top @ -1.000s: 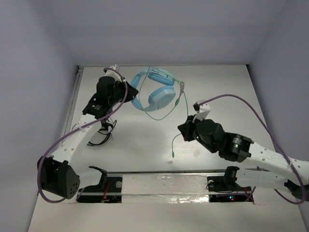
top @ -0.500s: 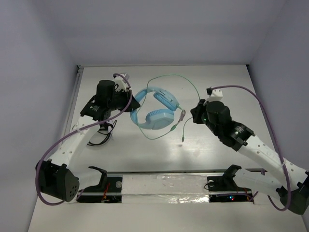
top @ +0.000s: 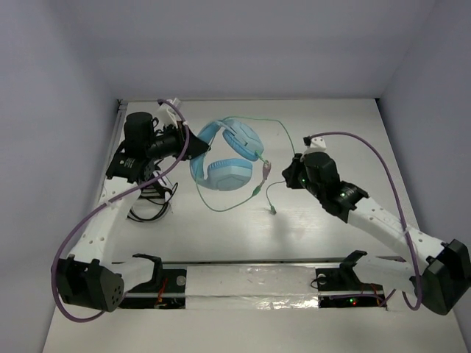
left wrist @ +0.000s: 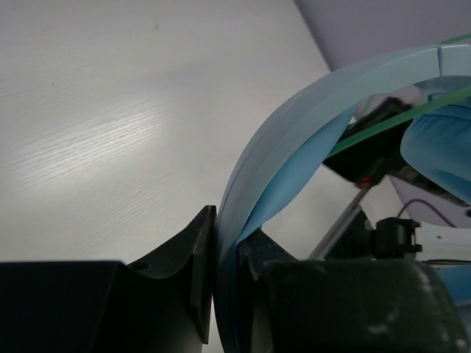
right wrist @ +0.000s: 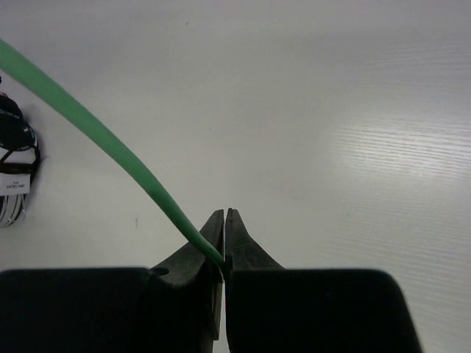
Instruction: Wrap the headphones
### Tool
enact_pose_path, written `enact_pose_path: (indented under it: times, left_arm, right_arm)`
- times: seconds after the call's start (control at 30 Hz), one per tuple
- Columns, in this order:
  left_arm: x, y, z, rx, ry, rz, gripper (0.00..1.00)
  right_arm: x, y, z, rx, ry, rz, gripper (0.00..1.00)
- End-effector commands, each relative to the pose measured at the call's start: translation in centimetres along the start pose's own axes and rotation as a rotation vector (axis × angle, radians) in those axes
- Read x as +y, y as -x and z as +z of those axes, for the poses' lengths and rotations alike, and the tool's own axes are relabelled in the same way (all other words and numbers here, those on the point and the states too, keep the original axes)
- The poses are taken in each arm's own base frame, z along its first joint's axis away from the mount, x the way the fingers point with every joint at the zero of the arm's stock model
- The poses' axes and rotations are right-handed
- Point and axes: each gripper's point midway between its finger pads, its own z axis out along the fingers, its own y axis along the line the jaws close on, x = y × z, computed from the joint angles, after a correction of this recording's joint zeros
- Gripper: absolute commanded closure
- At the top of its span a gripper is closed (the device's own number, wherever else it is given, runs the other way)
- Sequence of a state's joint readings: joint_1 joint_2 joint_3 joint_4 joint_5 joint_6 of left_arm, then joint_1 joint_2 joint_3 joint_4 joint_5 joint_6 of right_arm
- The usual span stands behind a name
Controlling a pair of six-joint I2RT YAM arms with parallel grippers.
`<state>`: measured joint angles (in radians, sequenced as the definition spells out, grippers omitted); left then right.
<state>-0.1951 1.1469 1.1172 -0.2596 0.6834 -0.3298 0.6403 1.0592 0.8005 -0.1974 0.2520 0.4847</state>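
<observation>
The light blue headphones point(top: 224, 154) hang above the table at centre left. My left gripper point(top: 193, 145) is shut on the wide headband point(left wrist: 294, 140), which runs between its jaws. The thin pale green cable point(top: 276, 129) arcs from the ear cups to my right gripper point(top: 292, 169), which is shut on the cable point(right wrist: 103, 132). Cable loops hang below the cups, and the plug end point(top: 273, 210) dangles down by the table.
A small black-and-white coiled cable bundle point(top: 151, 206) lies on the table at the left, also showing in the right wrist view point(right wrist: 15, 173). Purple robot cables point(top: 383, 154) loop over both arms. A metal rail point(top: 250, 262) runs along the near edge.
My left gripper has lifted the headphones a little, turning them. My right gripper has moved down and back with the cable; the cable arc is tighter over the headset.
</observation>
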Motion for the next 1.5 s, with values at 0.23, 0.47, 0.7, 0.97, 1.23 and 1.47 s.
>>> enact_pose_path:
  times: [0.23,0.47,0.7,0.97,1.23,1.47]
  left_arm:
    - [-8.2,7.6,-2.1,-0.187,-0.295,0.017,1.0]
    - [-6.8,12.1,-1.0,-0.317,-0.19,-0.042,1.0]
    - [-5.1,14.1,-0.1,-0.368,-0.109,-0.08,1.0]
    - [-3.1,15.3,0.6,-0.449,-0.047,-0.145,1.0]
    - [2.3,14.1,1.3,-0.533,0.16,-0.195,1.0]
    - [5.3,10.3,2.7,-0.348,0.301,-0.119,1.0]
  right_arm:
    - [2.8,-3.2,3.4,0.068,0.17,0.025,1.0]
    - [5.2,-6.3,3.7,0.126,0.224,0.0,1.0]
    - [7.2,-9.6,3.9,0.176,0.241,-0.021,1.0]
    - [10.1,-11.7,3.4,0.229,0.29,-0.04,1.0]
    - [13.6,-13.2,1.1,0.26,0.337,-0.08,1.0]
    - [11.0,-12.6,0.6,0.223,0.203,-0.096,1.0]
